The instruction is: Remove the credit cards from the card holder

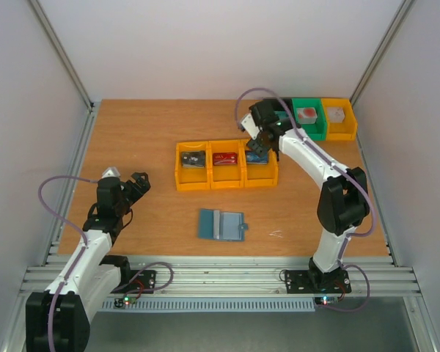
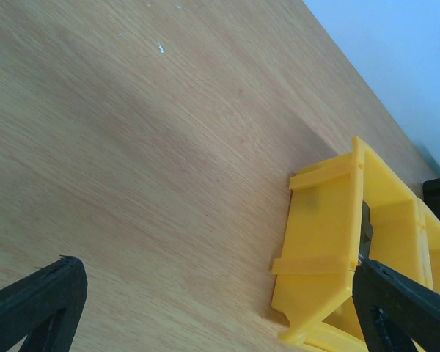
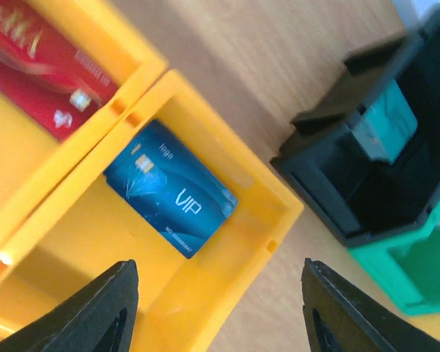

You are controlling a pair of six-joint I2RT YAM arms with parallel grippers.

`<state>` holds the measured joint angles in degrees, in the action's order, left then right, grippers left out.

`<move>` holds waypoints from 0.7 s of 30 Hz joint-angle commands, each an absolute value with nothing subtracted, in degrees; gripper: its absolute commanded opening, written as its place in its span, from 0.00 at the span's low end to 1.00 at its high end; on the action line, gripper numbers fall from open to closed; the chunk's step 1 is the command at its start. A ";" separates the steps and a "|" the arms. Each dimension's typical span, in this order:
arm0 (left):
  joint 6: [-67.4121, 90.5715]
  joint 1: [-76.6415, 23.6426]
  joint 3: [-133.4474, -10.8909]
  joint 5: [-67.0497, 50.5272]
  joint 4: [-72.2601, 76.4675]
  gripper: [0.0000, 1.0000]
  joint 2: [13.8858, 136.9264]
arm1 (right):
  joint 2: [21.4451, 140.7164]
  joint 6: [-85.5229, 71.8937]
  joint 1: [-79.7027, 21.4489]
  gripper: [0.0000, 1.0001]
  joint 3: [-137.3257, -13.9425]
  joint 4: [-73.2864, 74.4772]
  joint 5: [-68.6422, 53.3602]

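The card holder (image 1: 221, 225), a flat blue wallet, lies open on the table in front of three yellow bins. The dark grey card (image 1: 193, 160) lies in the left bin, the red card (image 1: 225, 159) in the middle bin and the blue card (image 1: 257, 158) in the right bin. My right gripper (image 1: 260, 144) hovers open and empty over the right bin. In the right wrist view the gripper (image 3: 220, 308) is above the blue "VIP" card (image 3: 170, 189), with the red card (image 3: 48, 66) at upper left. My left gripper (image 1: 139, 183) is open and empty, left of the bins.
A black bin (image 3: 374, 154) with a teal block (image 3: 385, 121), a green bin (image 1: 308, 119) and a yellow bin (image 1: 338, 117) stand at the back right. The left wrist view shows the left gripper (image 2: 220, 308) over bare wood beside the yellow bin (image 2: 330, 242).
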<state>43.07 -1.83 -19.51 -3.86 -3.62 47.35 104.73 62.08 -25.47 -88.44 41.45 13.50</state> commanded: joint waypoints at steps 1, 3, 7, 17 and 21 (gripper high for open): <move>43.42 -1.40 -20.00 -3.75 -1.19 0.99 46.75 | 104.56 29.46 -21.58 0.57 -94.61 53.23 7.36; 43.46 -1.41 -19.91 -3.54 -1.31 0.99 46.94 | 105.33 20.55 -20.58 0.51 -94.70 55.82 4.74; 43.89 -1.41 -19.93 -3.64 -1.06 1.00 47.67 | 108.13 13.46 -20.48 0.36 -94.60 57.30 2.06; 43.37 -1.41 -20.17 -2.99 -1.53 0.99 48.46 | 116.47 8.50 -20.57 0.09 -95.48 58.11 -2.40; 43.17 -1.41 -20.30 -2.82 -1.30 0.99 49.04 | 120.39 8.42 -20.57 0.08 -97.24 57.84 -0.20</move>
